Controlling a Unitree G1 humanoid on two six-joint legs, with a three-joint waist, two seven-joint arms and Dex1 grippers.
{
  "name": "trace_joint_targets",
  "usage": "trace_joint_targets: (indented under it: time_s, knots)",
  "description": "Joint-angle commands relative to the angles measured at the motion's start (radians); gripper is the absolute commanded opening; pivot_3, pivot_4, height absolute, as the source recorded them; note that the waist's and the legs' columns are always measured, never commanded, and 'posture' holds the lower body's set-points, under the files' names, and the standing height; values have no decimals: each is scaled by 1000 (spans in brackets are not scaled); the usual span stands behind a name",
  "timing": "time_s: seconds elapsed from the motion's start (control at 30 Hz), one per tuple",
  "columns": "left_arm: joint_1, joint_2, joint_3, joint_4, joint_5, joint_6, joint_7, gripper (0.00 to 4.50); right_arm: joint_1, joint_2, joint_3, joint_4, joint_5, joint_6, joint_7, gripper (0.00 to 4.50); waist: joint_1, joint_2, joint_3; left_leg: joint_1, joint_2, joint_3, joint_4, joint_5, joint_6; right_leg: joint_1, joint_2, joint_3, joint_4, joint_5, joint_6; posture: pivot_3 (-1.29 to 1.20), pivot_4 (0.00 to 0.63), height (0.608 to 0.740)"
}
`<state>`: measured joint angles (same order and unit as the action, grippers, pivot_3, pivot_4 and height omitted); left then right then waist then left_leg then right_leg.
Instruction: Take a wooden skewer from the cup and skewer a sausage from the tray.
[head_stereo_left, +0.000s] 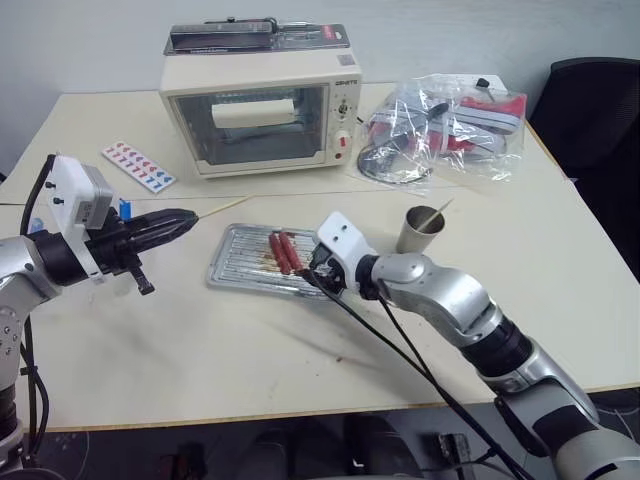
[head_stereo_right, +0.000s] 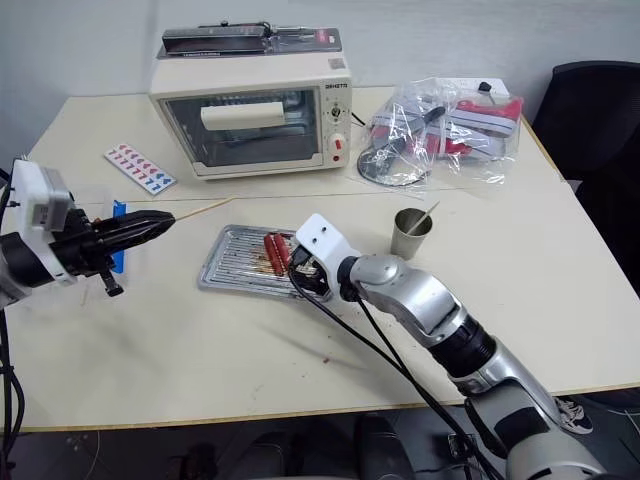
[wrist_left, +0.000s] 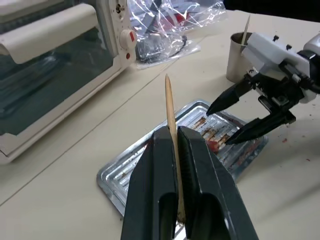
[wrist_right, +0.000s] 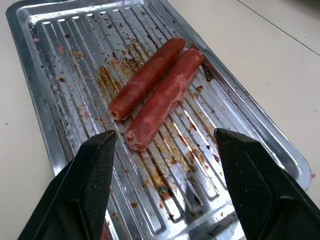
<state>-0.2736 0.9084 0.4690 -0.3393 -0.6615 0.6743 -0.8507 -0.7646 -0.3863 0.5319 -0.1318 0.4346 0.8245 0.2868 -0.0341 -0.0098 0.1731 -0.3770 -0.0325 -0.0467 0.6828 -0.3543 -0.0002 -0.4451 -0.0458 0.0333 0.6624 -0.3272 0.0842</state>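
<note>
Right wrist view showed the right gripper (wrist_right: 165, 172) spread wide, low over the tray (wrist_right: 30, 85), its fingers framing the near end of the nearer sausage (wrist_right: 165, 97), which lay touching its twin (wrist_right: 145, 77). Glossy and soft, it looked liable to roll on the greasy ribs, so a mid-length pinch seemed safest. The left gripper (wrist_left: 176, 150) was clamped on the wooden skewer (wrist_left: 170, 107), thin, light and probably snappable. The raised rim hemmed the sausages in; open tabletop lay between tray and cup (head_stereo_left: 420, 230).
</note>
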Motion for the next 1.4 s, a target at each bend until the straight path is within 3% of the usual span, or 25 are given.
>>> trace_joint_targets:
  time_s: [0.03,0.57,0.93,1.4]
  knots:
    - [-20,12,13,-1,-5,-23,5,0,4,41,-36,3,-48,-30,31,3241,0,0,0,0,0,0,0,0,0,0,0,0,0,0,0,0,150,740]
    - [-77,21,-21,37,6,-43,4,0,24,100,-61,102,-251,-142,95,3241,-2,0,0,0,0,0,0,0,0,0,0,0,1,0,0,0,150,740]
    - [-80,25,-38,47,13,-60,-8,0,28,164,-115,88,-276,-103,120,3241,-11,0,0,0,0,0,0,0,0,0,0,0,2,0,0,0,150,740]
    - [-99,18,-60,66,20,-81,-8,0,-6,235,-108,288,-380,-210,149,3241,-26,0,0,0,0,0,0,0,-1,0,0,0,2,0,0,0,150,740]
